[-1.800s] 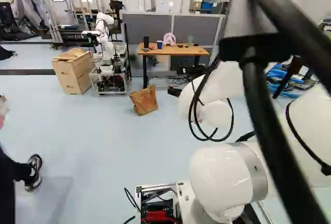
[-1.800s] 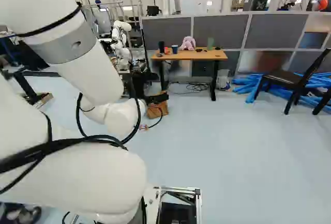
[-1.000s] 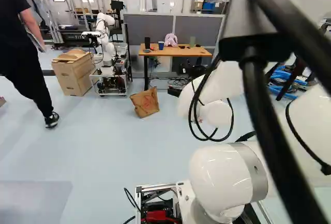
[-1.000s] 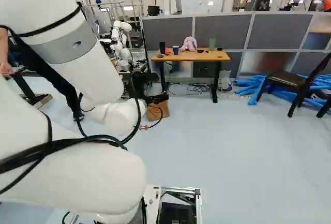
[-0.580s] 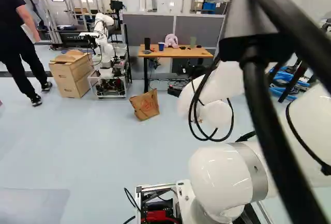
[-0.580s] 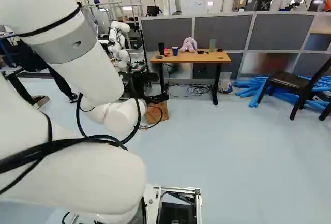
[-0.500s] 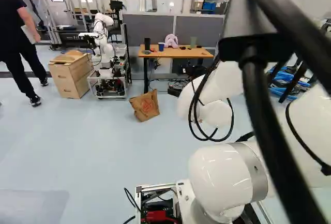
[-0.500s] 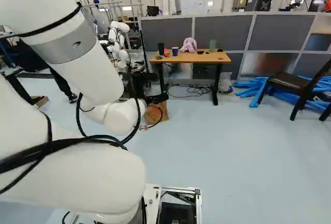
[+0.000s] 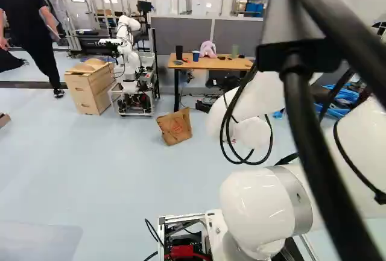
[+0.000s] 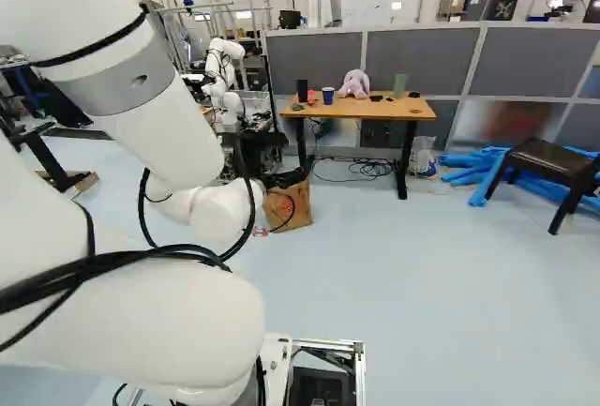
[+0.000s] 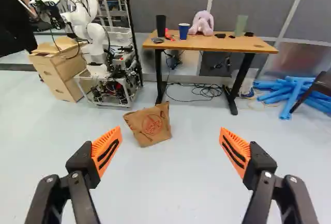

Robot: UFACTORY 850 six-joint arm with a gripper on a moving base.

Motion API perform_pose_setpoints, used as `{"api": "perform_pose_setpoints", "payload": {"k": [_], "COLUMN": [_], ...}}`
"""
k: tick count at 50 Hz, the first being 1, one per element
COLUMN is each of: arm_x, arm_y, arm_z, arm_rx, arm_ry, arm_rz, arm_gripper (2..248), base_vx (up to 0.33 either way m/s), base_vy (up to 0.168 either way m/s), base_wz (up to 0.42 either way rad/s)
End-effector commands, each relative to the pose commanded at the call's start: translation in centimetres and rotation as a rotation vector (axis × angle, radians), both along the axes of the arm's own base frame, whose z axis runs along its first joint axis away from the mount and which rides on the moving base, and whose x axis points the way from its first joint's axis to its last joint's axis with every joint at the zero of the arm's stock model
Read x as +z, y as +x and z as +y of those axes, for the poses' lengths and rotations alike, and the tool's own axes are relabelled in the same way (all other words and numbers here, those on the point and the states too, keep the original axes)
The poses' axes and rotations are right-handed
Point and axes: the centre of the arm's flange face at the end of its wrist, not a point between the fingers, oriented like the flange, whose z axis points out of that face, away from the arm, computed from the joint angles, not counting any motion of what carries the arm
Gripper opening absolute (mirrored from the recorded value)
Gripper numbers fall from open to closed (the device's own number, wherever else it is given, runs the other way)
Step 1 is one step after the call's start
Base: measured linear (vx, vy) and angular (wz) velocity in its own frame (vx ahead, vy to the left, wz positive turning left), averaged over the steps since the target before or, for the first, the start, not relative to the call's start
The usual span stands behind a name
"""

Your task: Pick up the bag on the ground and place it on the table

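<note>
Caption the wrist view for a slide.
Open gripper facing a brown paper bag on the floor, with a wooden-topped table beyond.

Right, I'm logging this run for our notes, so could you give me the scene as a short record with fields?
target: brown paper bag, red print on its side
target place: on the floor, short of the table
hand: open, holding nothing, facing the bag
table top: black container, blue cup, pink plush toy, green upright object, smaller items
left of table in wrist view: another robot, wooden box
task state: bag not yet picked up
</note>
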Motion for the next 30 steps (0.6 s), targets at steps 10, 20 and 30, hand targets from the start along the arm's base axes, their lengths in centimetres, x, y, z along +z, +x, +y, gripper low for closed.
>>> {"api": "perform_pose_setpoints", "payload": {"k": [10, 20, 30], "arm_x": [0.00, 0.00, 0.00], "arm_y": [0.00, 0.00, 0.00], "arm_z": [0.00, 0.00, 0.00], "arm_rx": [0.000, 0.000, 0.000], "arm_ry": [0.000, 0.000, 0.000], "arm_rz": [0.000, 0.000, 0.000], "arm_gripper": [247, 247, 247], "base_vx": [0.135, 0.137, 0.127], "base_vy": [0.035, 0.005, 0.003], "base_wz": [0.154, 0.006, 0.002]}}
